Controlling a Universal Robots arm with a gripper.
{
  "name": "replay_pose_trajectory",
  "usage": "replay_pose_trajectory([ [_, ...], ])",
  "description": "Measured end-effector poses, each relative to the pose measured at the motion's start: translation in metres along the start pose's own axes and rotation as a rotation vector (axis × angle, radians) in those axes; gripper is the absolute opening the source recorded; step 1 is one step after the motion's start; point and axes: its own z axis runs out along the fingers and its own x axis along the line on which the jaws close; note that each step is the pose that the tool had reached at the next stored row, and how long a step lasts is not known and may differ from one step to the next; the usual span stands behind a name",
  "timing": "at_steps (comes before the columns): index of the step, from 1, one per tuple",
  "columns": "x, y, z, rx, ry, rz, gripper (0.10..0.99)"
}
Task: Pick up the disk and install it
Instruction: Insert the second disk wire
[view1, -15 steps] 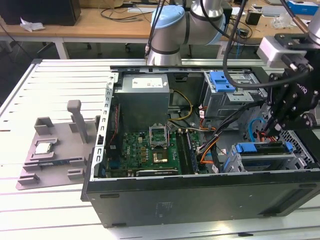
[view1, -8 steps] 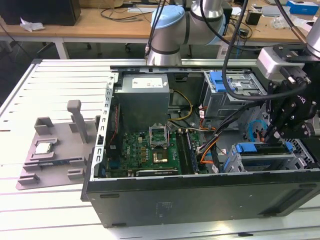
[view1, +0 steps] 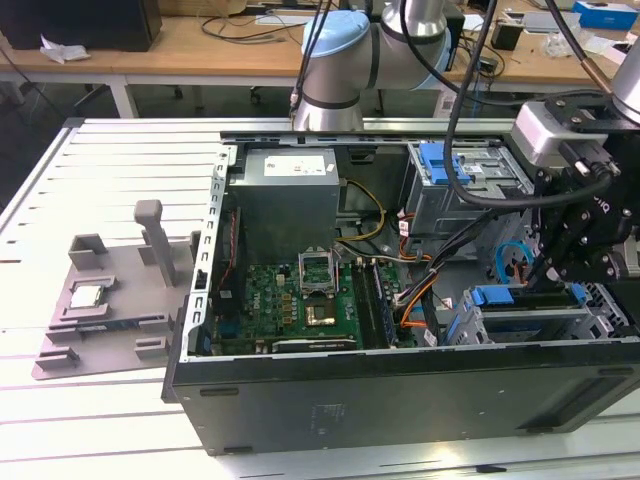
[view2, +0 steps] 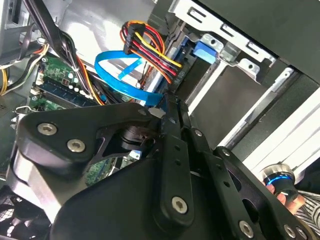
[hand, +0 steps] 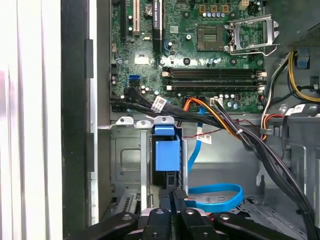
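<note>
At the exterior view's right end of the open computer case (view1: 400, 400) on the surface, the gripper (view1: 560, 275) hangs just above the disk (view1: 530, 322) in its bay; jaws look closed together, their hold I cannot tell; black cables (view1: 450, 240) and a blue cable (hand: 215, 196) crowd beside

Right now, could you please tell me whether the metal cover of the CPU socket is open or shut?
Open: in the first wrist view the cover is swung off beside the socket, leaving its square recess bare.
</note>
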Motion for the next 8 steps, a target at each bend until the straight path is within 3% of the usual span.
replay_pose_trajectory([
  [8, 0.0031, -0.0006, 0.0028, 0.000, 0.0001, 0.000, 0.157],
])
